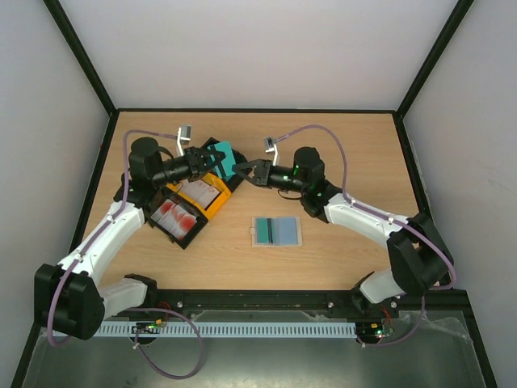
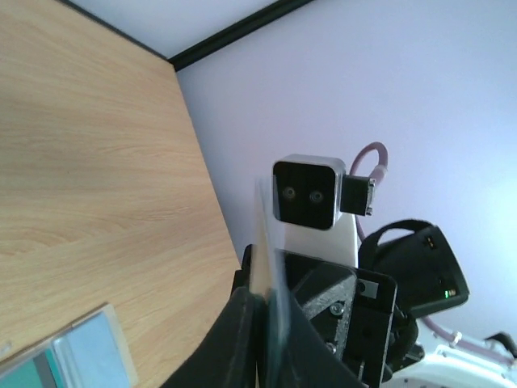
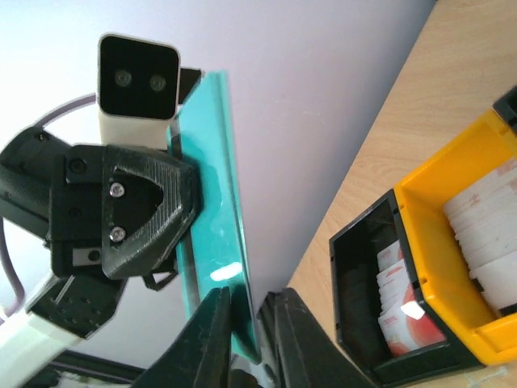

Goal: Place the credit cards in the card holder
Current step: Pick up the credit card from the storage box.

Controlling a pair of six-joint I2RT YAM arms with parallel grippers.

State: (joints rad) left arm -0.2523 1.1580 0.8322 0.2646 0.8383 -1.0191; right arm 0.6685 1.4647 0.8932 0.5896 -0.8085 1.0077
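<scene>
Teal card [image 3: 216, 202] held in mid-air, pinched between left fingers, as far as I can tell, with right fingers open around its edge, card holder [image 1: 275, 231] on table [image 1: 347, 162] well below them; light, stiff, slick, so grip flat faces near an edge.
</scene>
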